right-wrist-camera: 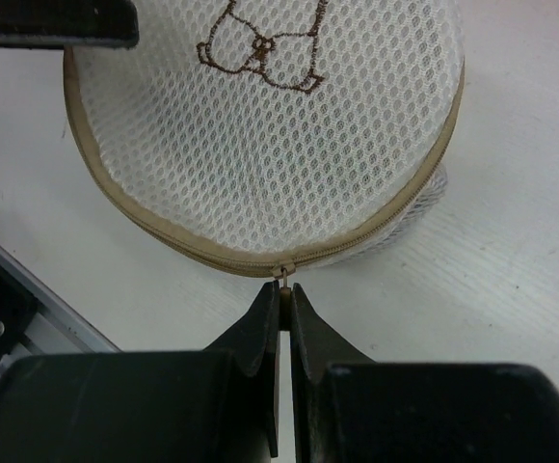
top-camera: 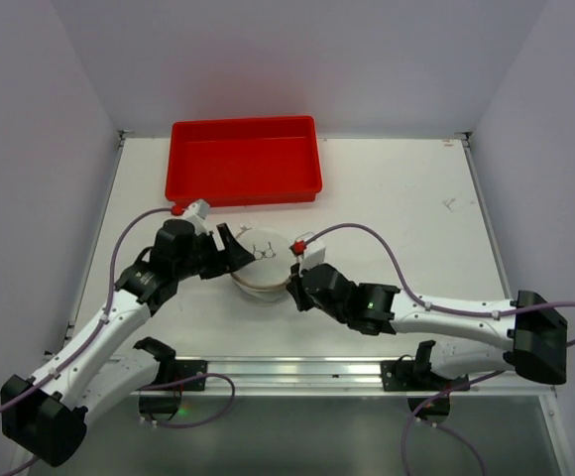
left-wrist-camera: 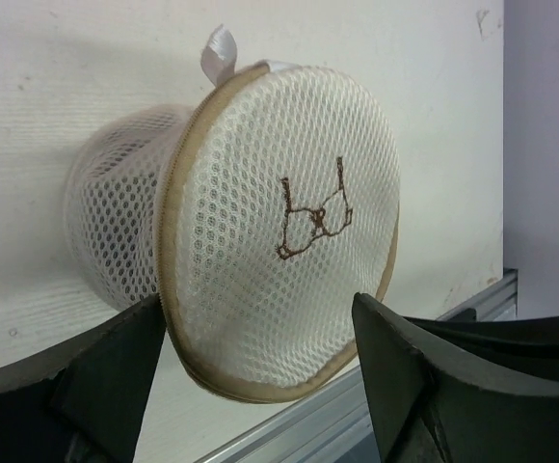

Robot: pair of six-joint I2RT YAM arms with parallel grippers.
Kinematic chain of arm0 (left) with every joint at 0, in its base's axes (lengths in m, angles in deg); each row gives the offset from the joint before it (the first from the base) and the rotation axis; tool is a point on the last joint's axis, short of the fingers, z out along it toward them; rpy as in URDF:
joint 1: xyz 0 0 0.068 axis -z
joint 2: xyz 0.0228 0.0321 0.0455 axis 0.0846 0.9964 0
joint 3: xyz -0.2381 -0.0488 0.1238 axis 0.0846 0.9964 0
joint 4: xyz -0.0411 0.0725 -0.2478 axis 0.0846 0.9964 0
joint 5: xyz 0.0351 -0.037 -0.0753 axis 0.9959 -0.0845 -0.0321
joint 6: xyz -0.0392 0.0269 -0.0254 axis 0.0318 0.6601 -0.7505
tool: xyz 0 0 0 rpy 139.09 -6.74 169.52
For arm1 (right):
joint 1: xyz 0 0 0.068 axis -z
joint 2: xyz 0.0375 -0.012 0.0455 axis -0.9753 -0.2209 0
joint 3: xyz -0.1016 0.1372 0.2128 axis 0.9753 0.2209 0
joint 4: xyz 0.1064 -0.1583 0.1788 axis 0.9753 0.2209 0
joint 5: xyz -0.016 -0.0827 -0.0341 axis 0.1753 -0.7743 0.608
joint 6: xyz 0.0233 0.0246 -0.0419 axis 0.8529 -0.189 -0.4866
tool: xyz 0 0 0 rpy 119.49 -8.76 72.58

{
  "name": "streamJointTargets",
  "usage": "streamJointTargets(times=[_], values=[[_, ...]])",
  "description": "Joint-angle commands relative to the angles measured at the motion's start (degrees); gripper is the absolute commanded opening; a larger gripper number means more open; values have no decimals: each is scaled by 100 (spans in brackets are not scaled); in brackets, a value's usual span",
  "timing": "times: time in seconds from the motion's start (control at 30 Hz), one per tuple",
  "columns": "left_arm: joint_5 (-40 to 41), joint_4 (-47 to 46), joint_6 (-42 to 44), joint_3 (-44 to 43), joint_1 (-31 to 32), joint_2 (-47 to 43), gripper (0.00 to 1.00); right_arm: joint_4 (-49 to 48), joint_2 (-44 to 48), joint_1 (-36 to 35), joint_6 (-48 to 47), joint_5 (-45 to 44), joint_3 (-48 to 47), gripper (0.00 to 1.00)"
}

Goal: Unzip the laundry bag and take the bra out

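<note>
Room: plain pale walls (top-camera: 297, 59) close in the back and both sides of the work space.
Surface: white table (top-camera: 397, 188), matte, with a few small scuffs towards the far right corner.
Near edge: a silver metal rail (top-camera: 297, 372) runs across the table front, with the arm bases behind it.
Far side: red rectangular plastic tray (top-camera: 243, 190) sits against the back edge, left of centre.
Cabling: purple cables (top-camera: 387, 248) loop over the table beside each arm.
Bag: small white round mesh laundry bag (top-camera: 261, 260) (left-wrist-camera: 289, 260) (right-wrist-camera: 270, 145) stands on the table mid-left. It is near the tray's front wall but apart from it, and sits between the two arms.
Lid: round flap with a brown stitched bra outline (left-wrist-camera: 313, 217). A tan zip band (right-wrist-camera: 164, 236) follows the rim, zipped shut along the stretch that shows.
Tab: white ribbon loop (left-wrist-camera: 220, 53) at the rim on the far side.
Contents: cannot tell through the mesh.
Left gripper (top-camera: 230, 253) (left-wrist-camera: 258, 318): jaws spread wide, one finger on each side of the lid's edge. I cannot tell whether they touch it.
Right gripper (top-camera: 293, 283) (right-wrist-camera: 281, 294): jaws pinched together on the small brass-coloured zipper pull (right-wrist-camera: 282, 274) at the rim nearest that wrist.
</note>
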Motion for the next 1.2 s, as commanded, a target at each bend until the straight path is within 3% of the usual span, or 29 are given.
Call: streamJointTargets(times=[0.0,0.1,0.23,0.53,0.67,0.83,0.97,1.17], values=[[529,161,-240,-482,-42,-117,81,-121,-196,-92,377,-145,-280,0],[1083,969,-698,-763,-43,-188,82,-253,-546,-154,640,-382,-535,0],[1251,1743,-814,-1036,-43,-311,84,-524,-951,-215,816,-603,-904,0],[1330,2236,-1252,-896,-43,-1531,84,-797,-1567,-417,816,-901,-1537,0],[970,2097,-1683,-475,-42,-1761,81,-982,-1681,-505,861,-1016,-1582,0],[707,1921,-2070,-105,-42,-1376,82,-1132,-1813,-637,870,-1112,-1634,0],[215,1210,-2343,316,-42,-1252,84,-1176,-1928,-690,878,-1192,-1644,0],[486,858,-2632,484,-42,-1084,83,-1272,-2059,-795,834,-1174,-1661,0]])
